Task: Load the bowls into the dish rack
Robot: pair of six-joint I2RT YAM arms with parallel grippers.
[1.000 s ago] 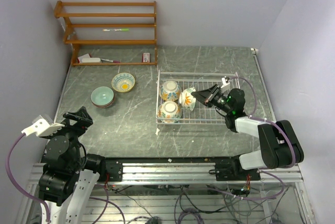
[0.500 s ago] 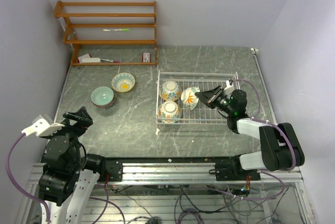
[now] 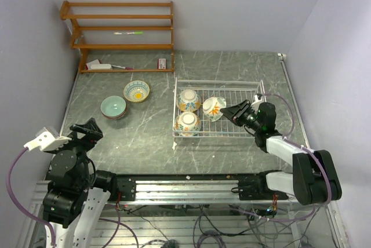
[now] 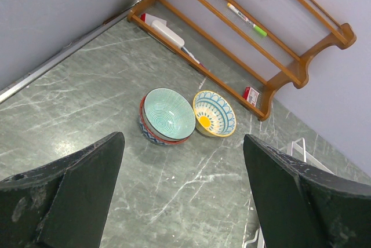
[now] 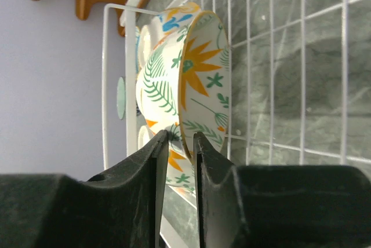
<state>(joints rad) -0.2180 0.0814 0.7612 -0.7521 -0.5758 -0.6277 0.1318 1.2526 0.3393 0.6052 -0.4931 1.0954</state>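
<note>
Top view: from above and behind the arm bases, looking down over the whole table [image 3: 151, 138]. Left wrist: low, oblique, toward teal bowl [image 4: 168, 113], yellow bowl [image 4: 214, 113] and wooden shelf [image 4: 301, 74], all shared with the top view. Right wrist: very close, seemingly rolled sideways, on a tilted bowl [image 5: 197, 80] in the dish rack [image 5: 105, 86].

1. Far left, against the wall: brown wooden shelf unit [image 3: 122, 33].
2. Near of it, on grey marbled table [image 3: 145, 138]: pale teal ceramic bowl [image 3: 113, 106], just left of yellow-patterned ceramic bowl [image 3: 136, 91].
3. Right of both: white wire dish rack [image 3: 232, 82], with three floral ceramic bowls [image 3: 189, 99] in its left half.
</note>
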